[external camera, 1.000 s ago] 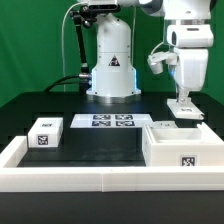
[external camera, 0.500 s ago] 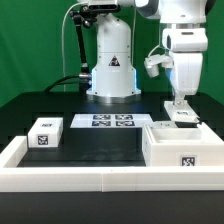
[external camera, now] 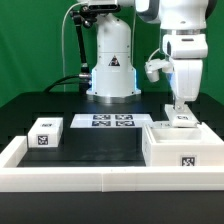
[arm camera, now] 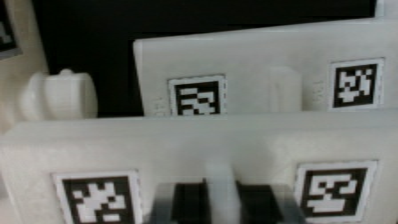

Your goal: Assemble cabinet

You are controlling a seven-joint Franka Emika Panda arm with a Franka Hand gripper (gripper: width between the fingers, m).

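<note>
The cabinet, a large white box with a tag on its front, stands at the exterior view's right. My gripper hangs just above its top and is shut on a white tagged panel. In the wrist view the dark fingers pinch a thin white edge of that panel, between its two tags. Behind it stands another white wall with two tags, and a round white knob beside it. A small white tagged block lies at the exterior view's left.
The marker board lies flat in the middle, in front of the robot base. A low white rail edges the table's front and left side. Black cables hang behind the base.
The arm has moved slightly to the exterior view's left and lowered, bringing the held panel down closer to the cabinet's top. The small block at the left has not moved.
</note>
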